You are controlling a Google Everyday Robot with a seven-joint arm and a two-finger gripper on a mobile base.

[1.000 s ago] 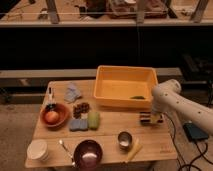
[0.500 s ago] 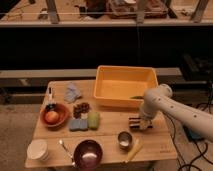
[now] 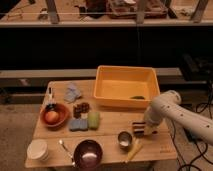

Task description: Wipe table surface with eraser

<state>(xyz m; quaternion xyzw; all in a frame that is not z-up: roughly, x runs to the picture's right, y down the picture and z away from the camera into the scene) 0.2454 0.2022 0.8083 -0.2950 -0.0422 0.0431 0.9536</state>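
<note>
The table surface is a light wooden plank top in the lower middle of the camera view. The eraser, a small block with dark, white and reddish-brown stripes, lies on it near the right front, just right of a metal cup. My gripper comes down from the white arm on the right and is shut on the eraser, pressing it against the tabletop.
A yellow tub stands at the back right. A metal cup and a yellow stick lie close to the eraser. Blue and green sponges, an orange bowl, a purple bowl and a white bowl fill the left half.
The arm has swung left and then toward the table's front, and the eraser has slid with the gripper from near the tub toward the metal cup.
</note>
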